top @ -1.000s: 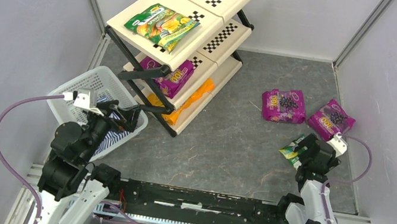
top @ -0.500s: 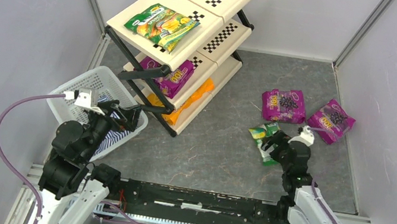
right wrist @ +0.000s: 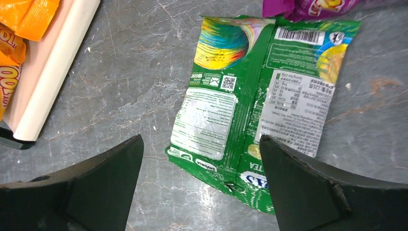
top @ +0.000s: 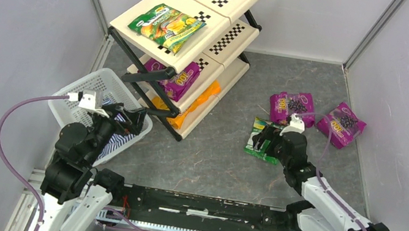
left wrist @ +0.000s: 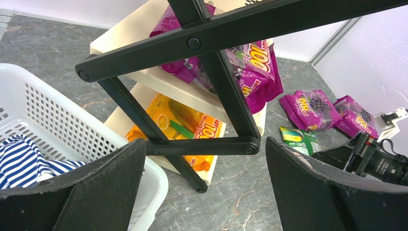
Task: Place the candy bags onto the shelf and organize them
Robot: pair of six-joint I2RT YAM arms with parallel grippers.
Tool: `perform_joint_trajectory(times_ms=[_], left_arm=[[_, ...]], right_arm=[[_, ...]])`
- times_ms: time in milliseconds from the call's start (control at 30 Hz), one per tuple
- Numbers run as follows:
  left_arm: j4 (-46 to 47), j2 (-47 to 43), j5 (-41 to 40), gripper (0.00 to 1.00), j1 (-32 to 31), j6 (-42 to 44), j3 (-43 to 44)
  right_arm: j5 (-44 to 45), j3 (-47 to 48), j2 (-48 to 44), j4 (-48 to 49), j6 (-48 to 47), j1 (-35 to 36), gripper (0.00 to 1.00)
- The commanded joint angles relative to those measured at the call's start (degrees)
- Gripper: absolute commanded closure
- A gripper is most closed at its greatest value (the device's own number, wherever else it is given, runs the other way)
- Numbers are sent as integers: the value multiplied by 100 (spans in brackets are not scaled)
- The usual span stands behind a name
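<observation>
I see the left gripper [left wrist: 203,143] with its fingers spread wide and nothing between them. The white mesh basket [top: 78,95] sits under and to the left of this tool, with the striped cloth [left wrist: 24,159] inside it.

Directly ahead of the left tool stands the shelf [top: 204,22], its black cross-frame close to the fingertips. The top-tier green bag [top: 167,24] lies flat on the upper panel. The middle-tier purple bag [left wrist: 250,72] overhangs its panel edge, and the bottom-tier orange bag [left wrist: 185,127] lies on the lowest panel.

To the right of the shelf, the floor green bag [right wrist: 260,106] lies printed-back-up on the grey floor. The right gripper [right wrist: 201,139] hovers above it at full spread and grips nothing. Its left finger is over bare floor just beside the bag, and its right finger is over the bag's near right portion. I cannot tell whether either finger touches anything.

Just ahead of the right tool lies the nearer purple bag [top: 292,107], touching the green bag's far edge. The farther purple bag [top: 342,123] is ahead and to the right.
</observation>
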Motion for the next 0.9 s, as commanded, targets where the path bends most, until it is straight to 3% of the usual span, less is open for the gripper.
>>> perform_joint_trajectory(times_ms=[0,133,233,367,533,867], left_arm=[[198,5,0,0,30,333,6],[197,37,53,0,30,333,10],[202,42,74,0,35,333,10],[196,25,51,0,30,332,2],[198,45,44,0,30,333,6],[194,137,45,0,30,333,2]], right_arm=[[-59,256,-400,-616,-837,-356,2],[-493,352,-410,-812,-1369,-1240,2],[-1211,343,-42,-401,-1537,-1863,2],[-1527,660,809,-143,-1516,-2040,2],[-2555,671,1739,1260,-1176,-1973,2],[-2861,2538,3681,1335,-1292,-293,4]])
